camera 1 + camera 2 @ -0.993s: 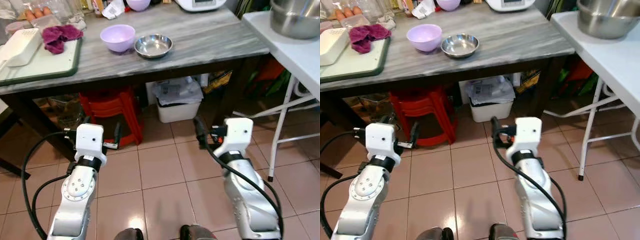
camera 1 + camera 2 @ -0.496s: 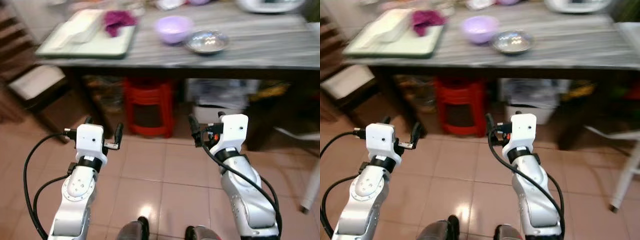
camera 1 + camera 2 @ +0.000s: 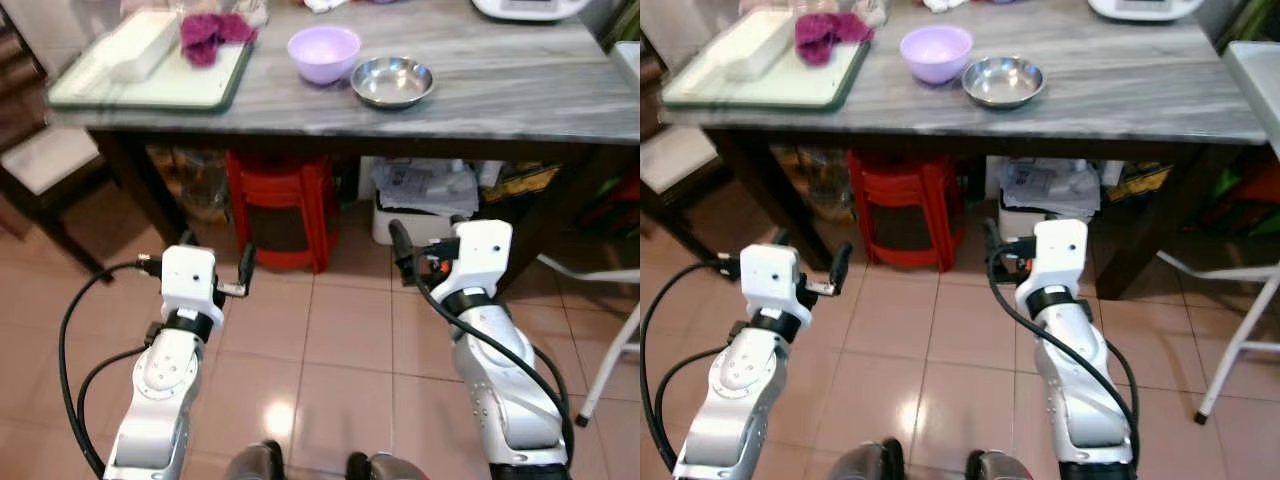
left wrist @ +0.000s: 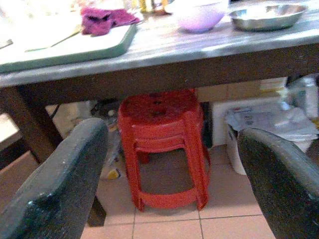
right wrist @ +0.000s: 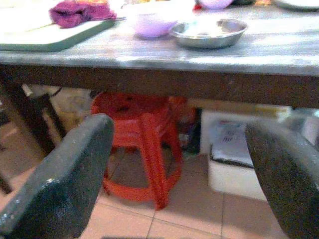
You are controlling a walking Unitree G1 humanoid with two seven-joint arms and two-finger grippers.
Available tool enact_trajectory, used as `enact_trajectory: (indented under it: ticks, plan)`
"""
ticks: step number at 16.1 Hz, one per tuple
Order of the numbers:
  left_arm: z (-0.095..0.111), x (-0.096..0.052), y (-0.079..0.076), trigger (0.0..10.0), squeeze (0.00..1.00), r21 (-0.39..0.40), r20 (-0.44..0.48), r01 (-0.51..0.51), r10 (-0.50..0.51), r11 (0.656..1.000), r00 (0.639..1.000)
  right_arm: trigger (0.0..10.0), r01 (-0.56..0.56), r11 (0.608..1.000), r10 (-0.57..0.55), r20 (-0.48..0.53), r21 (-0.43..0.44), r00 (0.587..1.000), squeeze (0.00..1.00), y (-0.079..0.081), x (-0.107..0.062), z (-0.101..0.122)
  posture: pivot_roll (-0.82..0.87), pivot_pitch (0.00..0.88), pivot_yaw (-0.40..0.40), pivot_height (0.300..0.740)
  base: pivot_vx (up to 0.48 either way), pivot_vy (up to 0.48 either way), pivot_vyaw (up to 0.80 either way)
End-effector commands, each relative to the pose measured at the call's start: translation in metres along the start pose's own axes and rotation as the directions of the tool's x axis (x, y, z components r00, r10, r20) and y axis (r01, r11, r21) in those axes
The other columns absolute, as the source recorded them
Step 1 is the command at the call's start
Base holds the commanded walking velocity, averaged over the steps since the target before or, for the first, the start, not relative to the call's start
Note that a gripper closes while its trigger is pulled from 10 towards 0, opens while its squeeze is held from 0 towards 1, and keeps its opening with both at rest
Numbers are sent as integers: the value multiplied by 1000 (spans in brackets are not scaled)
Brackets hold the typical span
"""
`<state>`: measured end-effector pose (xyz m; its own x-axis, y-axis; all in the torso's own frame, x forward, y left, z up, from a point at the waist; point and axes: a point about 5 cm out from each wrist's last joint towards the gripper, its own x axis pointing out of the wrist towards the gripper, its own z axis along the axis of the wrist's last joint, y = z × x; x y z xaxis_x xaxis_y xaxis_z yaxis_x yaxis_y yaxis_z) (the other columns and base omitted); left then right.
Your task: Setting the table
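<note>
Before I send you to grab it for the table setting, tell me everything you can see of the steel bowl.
The steel bowl is a shallow, round, shiny metal dish with a thin rolled rim. It looks empty and stands upright on the grey marbled tabletop, near the front edge. A lilac bowl stands close beside it on the robot's left; whether they touch is unclear. Both grippers are slightly above table height, away from it.

Bench (image 3: pixel 500 95): grey streaked, stone-like top, smooth. Steel bowl (image 3: pixel 392 81): shiny metal. Lilac bowl (image 3: pixel 323 53): matt plastic. Magenta cloth (image 3: pixel 210 33): crumpled fabric. Red stool (image 3: pixel 278 205): moulded plastic. Floor tiles (image 3: pixel 340 360): glossy.
</note>
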<state>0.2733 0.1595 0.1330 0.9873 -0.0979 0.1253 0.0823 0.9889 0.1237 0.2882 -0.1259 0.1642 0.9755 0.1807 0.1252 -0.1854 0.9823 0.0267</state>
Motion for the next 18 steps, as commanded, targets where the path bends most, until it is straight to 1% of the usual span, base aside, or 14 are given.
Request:
enact_trajectory:
  ticks: [1,6,11,16,18]
  plan:
    - [-4,-2,1,10000,0,-1,-13,2,-2,1000,1000,10000,-7,1000,7,-9,18,1000,0,1,-1,-2,-80,188,33,740,0,-247,0]
    - [-4,-1,0,10000,0,-4,-12,6,-6,1000,1000,10000,-1,1000,2,-17,26,1000,0,0,1,-2,-82,189,33,740,0,-247,0]
    - [-4,0,0,10000,0,-5,-6,11,-11,1000,1000,10000,4,1000,-3,-17,24,1000,0,-1,2,-2,-86,188,34,740,0,-251,-560]
    - [-4,1,0,10000,0,-7,-4,18,-18,1000,1000,10000,6,1000,-6,-18,21,1000,0,-1,2,-1,-88,188,35,740,0,-249,0]
    - [-4,1,-1,10000,0,-8,-2,21,-21,1000,1000,10000,7,1000,-6,-19,18,1000,0,-2,2,-1,-88,188,35,740,0,-247,-553]
